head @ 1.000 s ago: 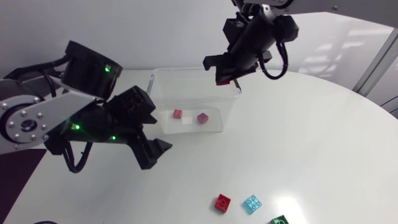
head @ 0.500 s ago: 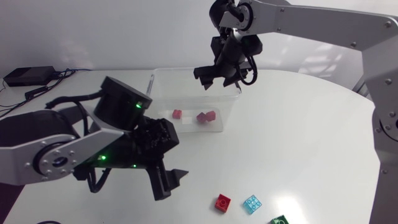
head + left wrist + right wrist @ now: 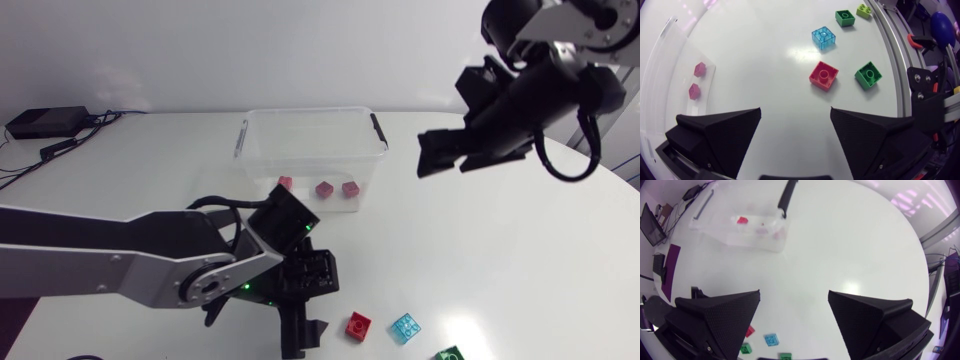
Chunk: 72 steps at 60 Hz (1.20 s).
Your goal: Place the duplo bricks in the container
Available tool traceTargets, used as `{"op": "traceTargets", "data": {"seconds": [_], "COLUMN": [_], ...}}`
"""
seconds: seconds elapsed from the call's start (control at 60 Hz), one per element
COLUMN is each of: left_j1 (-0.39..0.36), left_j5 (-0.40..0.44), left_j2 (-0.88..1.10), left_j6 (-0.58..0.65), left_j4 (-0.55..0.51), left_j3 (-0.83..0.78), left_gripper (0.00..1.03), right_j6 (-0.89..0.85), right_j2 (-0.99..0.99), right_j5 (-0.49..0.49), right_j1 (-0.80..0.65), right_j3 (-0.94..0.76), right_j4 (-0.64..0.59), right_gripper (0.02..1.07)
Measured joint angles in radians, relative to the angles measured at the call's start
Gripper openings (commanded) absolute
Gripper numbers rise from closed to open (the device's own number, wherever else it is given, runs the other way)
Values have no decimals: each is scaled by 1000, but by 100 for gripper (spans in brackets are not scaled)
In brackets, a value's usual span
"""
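A clear plastic container (image 3: 310,113) stands at the back middle of the table with three small red bricks (image 3: 324,189) on its floor. Loose on the front of the table lie a red brick (image 3: 358,326), a clear blue brick (image 3: 405,328) and a green brick (image 3: 450,354). My left gripper (image 3: 300,338) is open, low over the table just left of the red brick (image 3: 823,76), which lies ahead of its fingers. My right gripper (image 3: 447,160) hangs open and empty in the air to the right of the container (image 3: 765,240).
Ahead of the left gripper (image 3: 795,125) there are also a green brick (image 3: 868,75), a darker green one (image 3: 845,18) and a light green one (image 3: 863,11), close to the table's rim. The left arm's long grey link (image 3: 110,265) stretches across the front left.
My right gripper opened over the container, dropped a red brick in, then swung right and away. My left arm moved forward and right toward the loose bricks.
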Motion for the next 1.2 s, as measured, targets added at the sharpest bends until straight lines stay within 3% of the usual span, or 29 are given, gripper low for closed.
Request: {"op": "traceTargets", "data": {"seconds": [0.317,0.717,1.033,1.2], "left_j1": [-75,-140,-152,-153], "left_j5": [0,3,60,64], "left_j2": [120,216,275,315], "left_j6": [62,126,185,203], "left_j4": [-16,-128,-277,-344], "left_j3": [109,222,314,364], "left_gripper": [96,91,65,64], "right_j6": [0,8,-1,-9], "right_j2": [-14,-10,1,9], "right_j5": [-39,-77,-78,-78], "right_j1": [-6,26,35,47], "right_j3": [-240,-345,-378,-397], "right_j4": [-13,2,0,-6], "right_gripper": [101,101,101,101]}}
